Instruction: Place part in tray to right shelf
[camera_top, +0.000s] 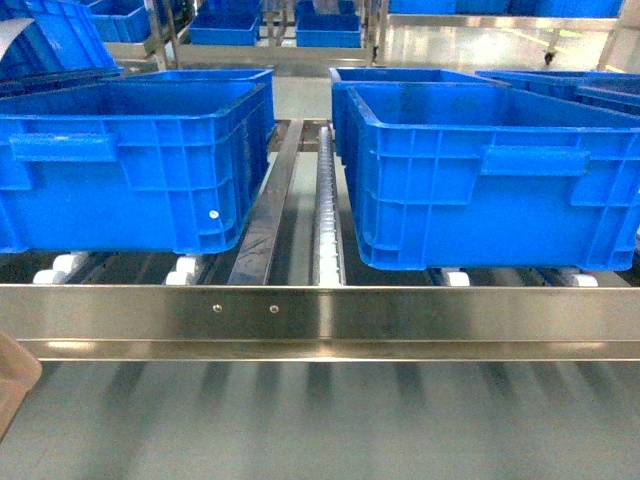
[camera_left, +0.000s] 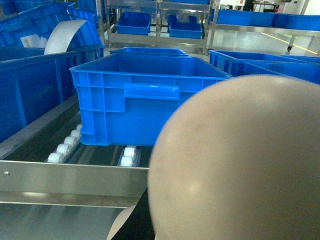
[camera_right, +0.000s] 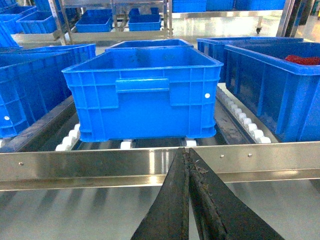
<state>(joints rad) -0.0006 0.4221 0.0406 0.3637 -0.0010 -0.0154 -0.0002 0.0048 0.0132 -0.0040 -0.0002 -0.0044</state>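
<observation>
Well, starts at the far left of the head view with a single beige corner of the tray (camera_top: 10, 390), low and just short of the front rail (camera_top: 450, 315). Fills most of the left wrist view as one broad, rounded beige surface (camera_left: 240, 165), so close that only a dark finger of the left gripper is seen; cannot tell whether open or closed, nor where on the tray any hold sits. Looks like hard, smooth moulded plastic: probably light and stiff but a little slippery, and awkward from its bulk. Best taken by the long handle and kept level so that nothing slides off the front lip. No sign of the part in any view; possibly inside the tray and hidden, impossible to say. If small plastic as described, likely light, rigid and apt to skid on a tilted scoop. Moving right across the right shelf (camera_top: 290, 200): two large blue crates at the front, the left crate (camera_top: 130, 160) and the right crate (camera_top: 480, 180), with a bare roller lane between them and more crates behind. Two screws (camera_top: 217, 308) near the rail's middle. In the right wrist view, the right gripper (camera_right: 186, 155): one only, dark fingers pressed together, holding nothing, aimed at the rail.
</observation>
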